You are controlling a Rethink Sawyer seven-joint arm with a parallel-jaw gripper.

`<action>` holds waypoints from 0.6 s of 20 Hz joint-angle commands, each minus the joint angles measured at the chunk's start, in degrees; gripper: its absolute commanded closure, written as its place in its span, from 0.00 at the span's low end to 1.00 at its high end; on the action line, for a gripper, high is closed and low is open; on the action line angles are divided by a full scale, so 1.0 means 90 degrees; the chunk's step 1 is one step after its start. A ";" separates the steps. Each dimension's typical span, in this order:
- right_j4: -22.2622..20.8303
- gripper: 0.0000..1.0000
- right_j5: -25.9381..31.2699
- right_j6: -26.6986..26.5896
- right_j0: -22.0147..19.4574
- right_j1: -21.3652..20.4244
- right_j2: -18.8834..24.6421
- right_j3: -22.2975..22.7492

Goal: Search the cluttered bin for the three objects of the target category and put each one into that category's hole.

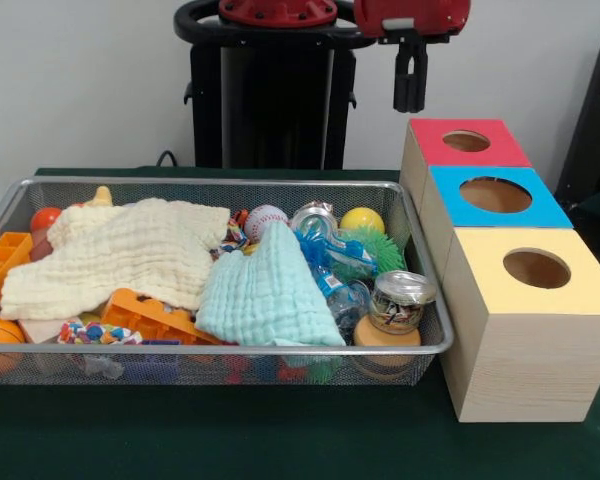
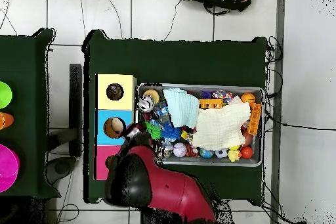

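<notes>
The wire mesh bin (image 1: 230,183) holds a jumble of toys and cloths; it also shows in the overhead view (image 2: 197,87). One knotted rope bundle (image 1: 100,332) lies at the bin's front left, half under a cream cloth (image 1: 120,255). A second bit of coloured rope (image 1: 233,238) peeks out beside that cloth. The hole (image 1: 495,194) in the blue-topped box sits between the red-topped and yellow-topped boxes, and shows in the overhead view (image 2: 113,127). My gripper (image 1: 410,100) hangs high above the gap between the blue-topped box and the bin, shut and holding nothing.
A mint cloth (image 1: 265,300), orange plastic trays (image 1: 155,318), a baseball (image 1: 266,220), a yellow ball (image 1: 362,219), a spiky green ball (image 1: 375,250) and tins (image 1: 400,300) fill the bin. The red-topped box (image 1: 467,142) and the yellow-topped box (image 1: 536,270) flank the blue one.
</notes>
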 commanded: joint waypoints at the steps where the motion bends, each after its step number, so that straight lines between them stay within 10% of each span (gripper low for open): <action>1: -0.0898 1.00 -0.0247 0.0553 -0.1772 -0.0829 0.2764 0.2275; 7: -0.0407 1.00 0.0392 0.0620 -0.3799 -0.1270 0.5219 0.2644; 12: -0.0398 1.00 0.1449 -0.0242 -0.3750 -0.0953 0.4084 0.1400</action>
